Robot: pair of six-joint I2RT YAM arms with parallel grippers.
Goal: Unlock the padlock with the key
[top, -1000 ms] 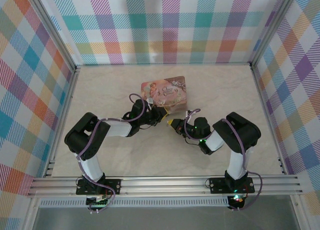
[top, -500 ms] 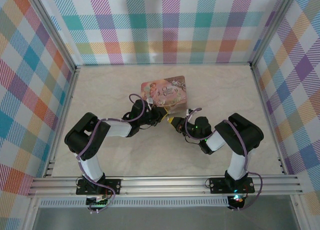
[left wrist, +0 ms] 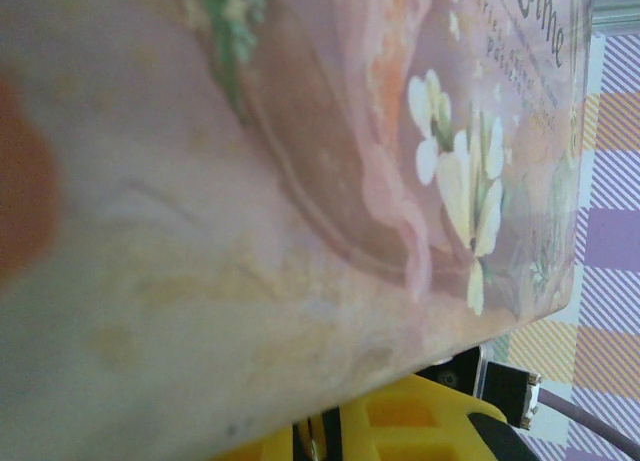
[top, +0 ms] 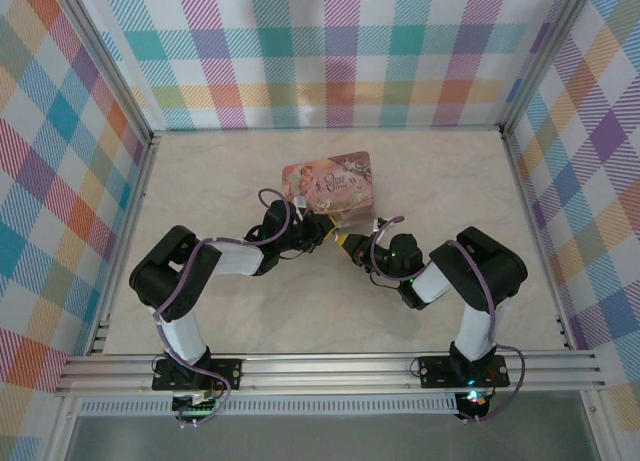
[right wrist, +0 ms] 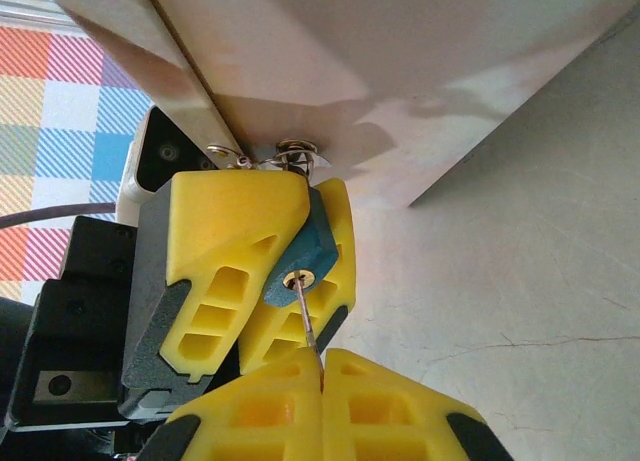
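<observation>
Pale marbled table (top: 200,311) — pink tin (top: 330,181) near centre.

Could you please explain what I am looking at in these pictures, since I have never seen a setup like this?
These are two small robot arms bolted at the near edge of a table. Each ends in a yellow two-finger end effector. The wide picture is taken from above and behind the arms. The other two come from a camera on each wrist.

On the table lies a pink tin. A tiny blue padlock is hooked to the tin's edge by its shackle. The left end effector is shut on the padlock. The right end effector is shut on a thin key, whose tip is at the padlock's brass keyhole. The left wrist camera sits very close to the tin's lid, so that picture looks blurred.
</observation>
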